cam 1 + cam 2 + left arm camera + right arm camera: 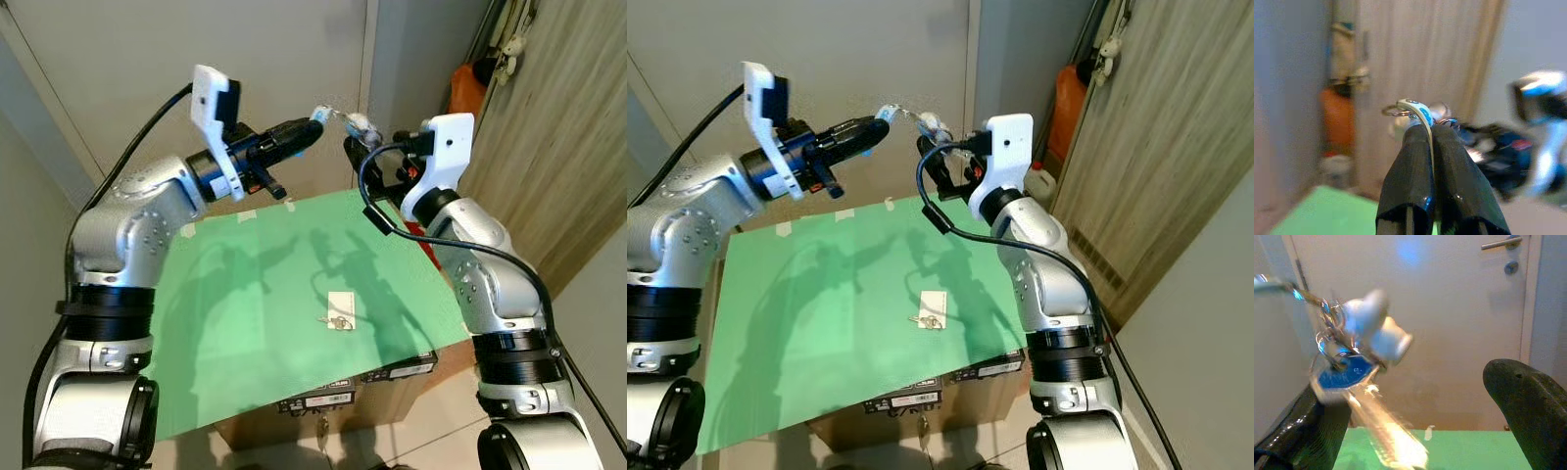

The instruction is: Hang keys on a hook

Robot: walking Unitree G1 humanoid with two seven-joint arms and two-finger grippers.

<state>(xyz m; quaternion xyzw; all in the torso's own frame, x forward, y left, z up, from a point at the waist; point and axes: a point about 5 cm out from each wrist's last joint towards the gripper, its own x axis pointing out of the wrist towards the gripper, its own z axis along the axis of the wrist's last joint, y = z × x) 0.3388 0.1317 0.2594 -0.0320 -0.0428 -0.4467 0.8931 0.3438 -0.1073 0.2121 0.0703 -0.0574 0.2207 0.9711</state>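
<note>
My left gripper [314, 126] is raised above the far edge of the green table [245, 333], shut on a white and blue tag [1420, 110] of a key bunch [358, 124]. The bunch dangles from the tag: a metal ring, a blue-headed key [1349, 369] and a white fob [1376, 328]. My right gripper [355, 149] is open just below and to the right of the bunch, and its fingers [1518, 391] stand wide apart around the keys and one touches them. A second small key set [334, 321] lies by a white card [340, 302] on the table.
The table is a cardboard box [323, 401] under a green sheet. Behind it are a pale wall and a closed door with a handle [1501, 243]. On the right stand a wooden panel [558, 137] with a soft toy [507, 47] hanging on it, and an orange object [468, 86].
</note>
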